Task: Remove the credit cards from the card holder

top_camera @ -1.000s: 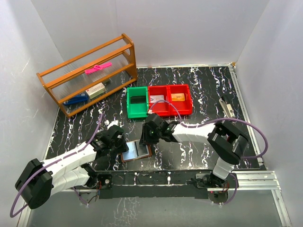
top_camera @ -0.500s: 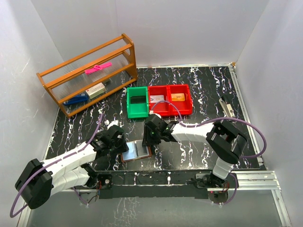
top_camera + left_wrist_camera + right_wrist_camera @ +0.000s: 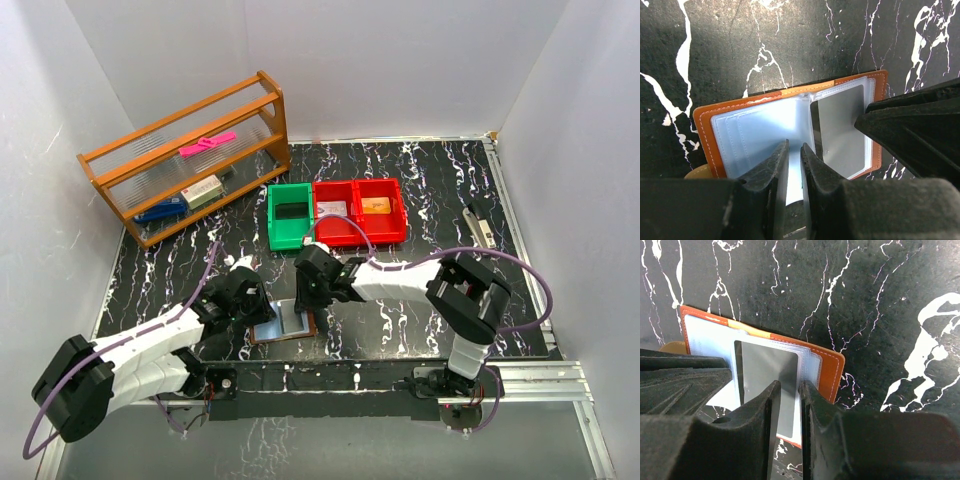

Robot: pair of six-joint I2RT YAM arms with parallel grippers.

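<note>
The card holder (image 3: 285,324) lies open on the black marble table, brown rim up and pale blue inside showing (image 3: 757,132). A silver-grey credit card (image 3: 839,125) sits in its right half, partly out of the clear sleeves (image 3: 765,367). My left gripper (image 3: 794,145) hangs over the left half (image 3: 252,303), its jaws a narrow slit apart with nothing between them. My right gripper (image 3: 791,384) points down at the silver card's right edge, jaws also a narrow slit apart; the card lies flat beneath them.
A green bin (image 3: 291,214) and a red two-part bin (image 3: 360,210) stand just behind the wallet, with a pale card (image 3: 333,209) and an orange card (image 3: 376,205) inside the red one. A wooden shelf (image 3: 185,160) stands back left. A small tool (image 3: 481,228) lies far right.
Both grippers have narrowed their jaws and closed in over the open wallet. The right arm has shifted a little left, and the wallet has slid slightly to the left.
</note>
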